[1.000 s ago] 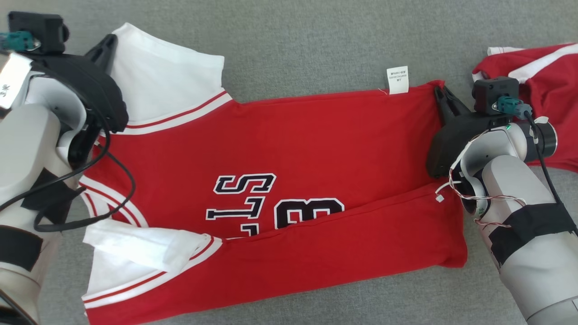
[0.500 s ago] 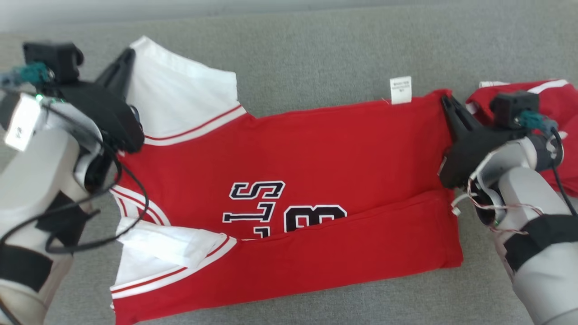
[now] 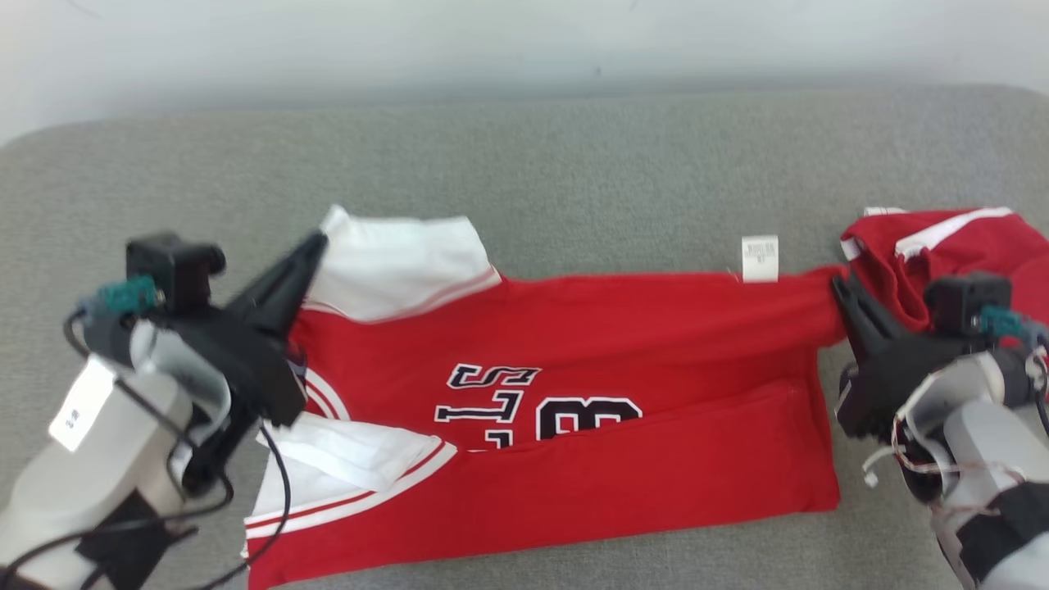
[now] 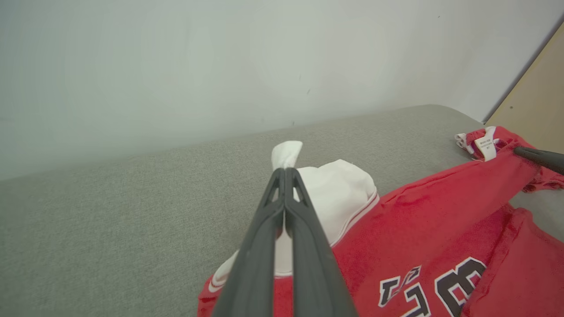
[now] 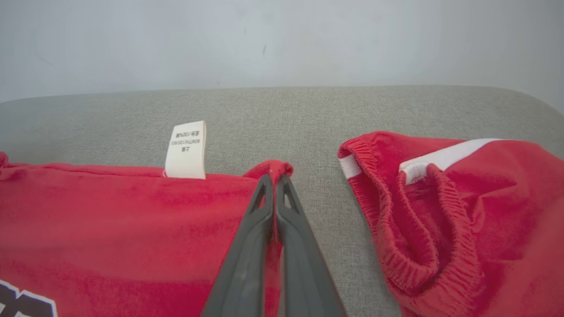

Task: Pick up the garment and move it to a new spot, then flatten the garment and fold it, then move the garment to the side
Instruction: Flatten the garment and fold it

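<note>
The garment (image 3: pixel 623 344), a red jersey with white sleeves and black lettering, lies across the grey cushion, its near edge folded over. My left gripper (image 3: pixel 315 242) is shut on the corner of the far white sleeve (image 4: pixel 339 189), which pokes out past its tips (image 4: pixel 284 172). My right gripper (image 3: pixel 837 283) is shut on the far red hem corner (image 5: pixel 275 168), beside the white care label (image 5: pixel 186 149). Between the two grips the far edge looks raised and pulled taut.
A second red piece with a white stripe and an elastic waistband (image 3: pixel 942 246) lies bunched just right of my right gripper (image 5: pixel 274 178). Bare grey cushion (image 3: pixel 524 172) runs behind the garment up to a pale wall. A tan panel (image 4: pixel 535 105) stands at the far right.
The head camera has tilted up, bringing the wall into view. Both shut grippers have risen with the jersey's far edge, so the far half looks shorter and taut.
</note>
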Available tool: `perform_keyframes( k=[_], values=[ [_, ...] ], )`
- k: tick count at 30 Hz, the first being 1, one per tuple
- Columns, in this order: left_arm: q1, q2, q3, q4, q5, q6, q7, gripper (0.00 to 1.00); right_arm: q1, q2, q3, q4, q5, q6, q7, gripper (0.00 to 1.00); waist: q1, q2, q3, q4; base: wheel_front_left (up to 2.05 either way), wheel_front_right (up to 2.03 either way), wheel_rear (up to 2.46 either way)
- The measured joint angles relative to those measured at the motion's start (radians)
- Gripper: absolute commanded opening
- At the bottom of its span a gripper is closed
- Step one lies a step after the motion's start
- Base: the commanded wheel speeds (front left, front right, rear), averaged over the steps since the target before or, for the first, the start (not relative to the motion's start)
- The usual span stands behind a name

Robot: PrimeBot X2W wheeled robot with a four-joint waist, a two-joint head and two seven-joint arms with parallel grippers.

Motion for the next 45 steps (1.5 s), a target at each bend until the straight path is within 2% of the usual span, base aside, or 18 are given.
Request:
perform_keyframes(
  k=[6, 11, 14, 18, 26, 29, 39, 40, 41, 42, 45],
  values=[
    [0.081, 0.074, -0.053, -0.106, -0.048, 0.000, -0.003, 0.00, 0.067, -0.035, 0.032, -0.022, 0.034, 0.000, 0.007, 0.00, 0.0000, 0.0000, -0.044, 0.021, 0.00, 0.00, 0.00],
    [0.139, 0.102, -0.100, -0.209, -0.062, 0.000, -0.003, 0.00, 0.126, -0.069, 0.096, -0.065, 0.076, 0.000, 0.018, 0.00, 0.0000, 0.0000, -0.071, 0.044, 0.00, 0.00, 0.00],
    [0.172, 0.117, -0.138, -0.261, -0.068, 0.000, 0.019, 0.00, 0.155, -0.110, 0.147, -0.082, 0.080, 0.000, 0.039, 0.00, 0.0000, 0.0000, -0.082, 0.060, 0.00, 0.00, 0.00],
    [0.235, 0.123, -0.199, -0.282, -0.065, 0.000, 0.073, 0.00, 0.175, -0.137, 0.198, -0.088, 0.083, 0.000, 0.062, 0.00, 0.0001, 0.0000, -0.093, 0.080, 0.00, 0.00, 0.00],
    [0.296, 0.138, -0.214, -0.298, -0.106, 0.003, 0.150, 0.00, 0.195, -0.188, 0.231, -0.092, 0.124, 0.001, 0.096, 0.00, 0.0002, 0.0001, -0.107, 0.109, 0.00, 0.00, 0.00],
    [0.311, 0.121, -0.219, -0.293, -0.141, 0.003, 0.166, 0.00, 0.199, -0.186, 0.260, -0.088, 0.154, 0.001, 0.123, 0.00, 0.0002, 0.0001, -0.117, 0.118, 0.00, 0.00, 0.00],
    [0.340, 0.107, -0.242, -0.254, -0.132, 0.046, 0.201, 0.00, 0.201, -0.178, 0.294, -0.087, 0.181, 0.001, 0.166, 0.00, 0.0002, 0.0001, -0.141, 0.110, 0.00, 0.00, 0.00],
    [0.339, 0.107, -0.241, -0.250, -0.120, 0.051, 0.199, 0.20, 0.200, -0.179, 0.294, -0.087, 0.185, 0.001, 0.166, 0.14, 0.0002, 0.0001, -0.141, 0.109, 0.00, 0.00, 0.00],
    [0.337, 0.107, -0.240, -0.242, -0.107, 0.060, 0.199, 0.84, 0.199, -0.178, 0.295, -0.087, 0.187, 0.001, 0.166, 0.49, 0.0002, 0.0002, -0.142, 0.107, 0.00, 0.00, 0.00],
    [0.337, 0.107, -0.239, -0.234, -0.102, 0.067, 0.198, 1.00, 0.199, -0.178, 0.294, -0.088, 0.190, 0.001, 0.166, 1.00, 0.0002, 0.0002, -0.143, 0.106, 0.00, 0.00, 0.00],
    [0.338, 0.107, -0.230, -0.229, -0.103, 0.081, 0.186, 1.00, 0.199, -0.173, 0.282, -0.095, 0.229, 0.001, 0.163, 1.00, 0.0001, 0.0001, -0.146, 0.103, 0.00, 0.00, 0.00]
  ],
)
